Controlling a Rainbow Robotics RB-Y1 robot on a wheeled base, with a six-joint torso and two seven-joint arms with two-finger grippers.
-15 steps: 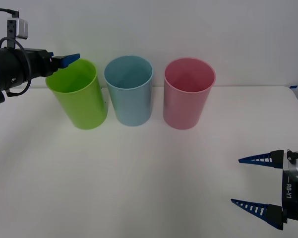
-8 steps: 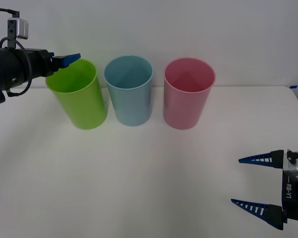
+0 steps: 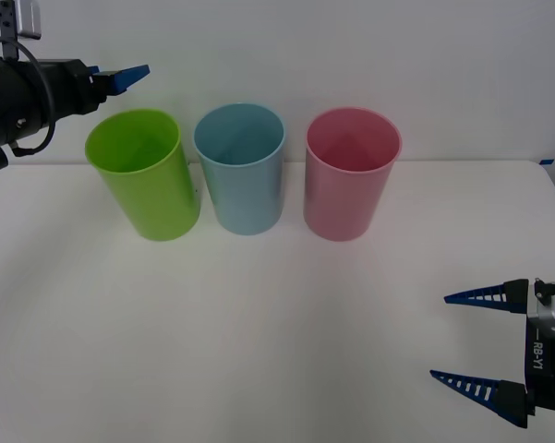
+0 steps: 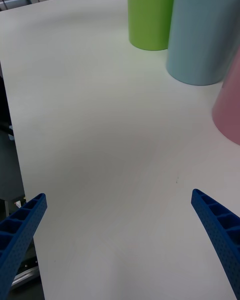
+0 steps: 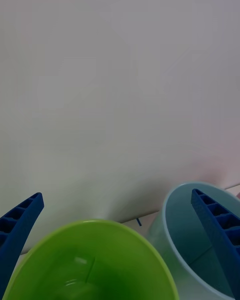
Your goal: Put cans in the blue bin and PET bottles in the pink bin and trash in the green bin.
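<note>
White tabletop (image 3: 259, 323) and a pale wall set the scene, with three tall bins in a row near the table's far edge: the green bin (image 3: 144, 173) on the left, the blue bin (image 3: 241, 167) in the middle, the pink bin (image 3: 349, 172) on the right, each standing upright, close to its neighbour.

The left gripper (image 3: 120, 78) hangs just above the green bin's rim, jaws spread with nothing between them. In the left wrist view something pale and glossy lies at the bottom of the green bin, possibly the trash (image 5: 75, 275), though I cannot be sure.

The right gripper (image 3: 476, 341) rests low at the near right, jaws wide apart and empty, well apart from the bins.
</note>
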